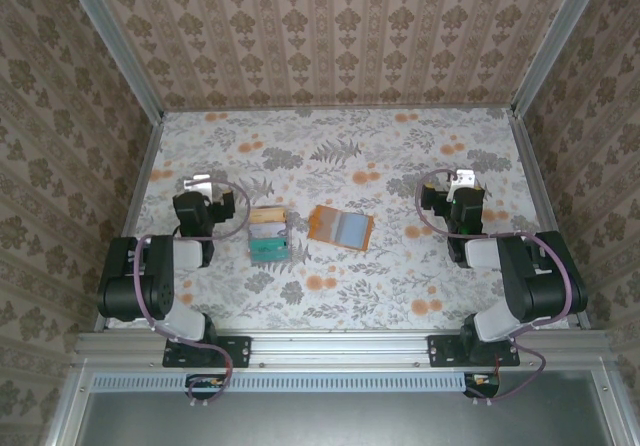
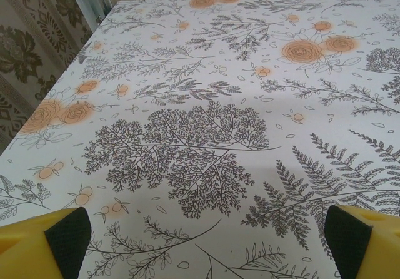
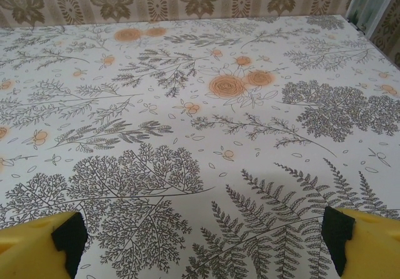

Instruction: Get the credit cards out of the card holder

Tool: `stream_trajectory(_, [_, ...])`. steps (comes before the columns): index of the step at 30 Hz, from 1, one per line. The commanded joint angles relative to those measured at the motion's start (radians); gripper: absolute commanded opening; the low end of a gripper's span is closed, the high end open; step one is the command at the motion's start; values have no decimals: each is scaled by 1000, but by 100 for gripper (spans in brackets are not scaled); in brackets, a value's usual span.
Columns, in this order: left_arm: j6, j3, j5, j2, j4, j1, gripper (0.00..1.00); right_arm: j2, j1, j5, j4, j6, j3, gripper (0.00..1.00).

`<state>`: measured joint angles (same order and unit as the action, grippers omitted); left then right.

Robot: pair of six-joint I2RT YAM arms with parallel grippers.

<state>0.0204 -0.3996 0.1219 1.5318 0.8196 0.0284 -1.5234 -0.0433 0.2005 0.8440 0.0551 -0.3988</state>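
On the table, on a pale cloth printed with grey ferns and orange flowers, about midway between the left and right edges and somewhat nearer the near edge than the far one:

1. Card holder. Flat, orange-tan, with a pale grey-blue face turned up. It lies slightly askew to the table's edges and nothing touches it. Whether any card sits inside cannot be told.

2. Credit cards. A small overlapping stack just left of the card holder, with a narrow strip of cloth between the two. Bands of beige, pale green, pink and teal show. The number of cards cannot be made out.

3. Left gripper. Toward the left edge, just left of the cards, released and empty. From its wrist camera the left gripper shows yellow fingers with black pads in the bottom corners, spread wide over bare cloth.

4. Right gripper. Toward the right edge, well apart from the card holder, likewise released and empty. From its wrist camera the right gripper has its yellow fingers spread wide over bare cloth.
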Motion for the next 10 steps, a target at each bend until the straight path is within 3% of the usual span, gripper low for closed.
stream_trajectory(1, [18, -1, -15, -1, 37, 8, 100, -4, 6, -19, 38, -3, 5, 100])
stream_trajectory(7, [16, -2, -19, 0, 33, 7, 100, -4, 6, -25, 40, -5, 7, 100])
stream_trajectory(10, [18, -1, -16, -1, 39, 8, 100, 9, 46, -312, 44, -69, 18, 100])
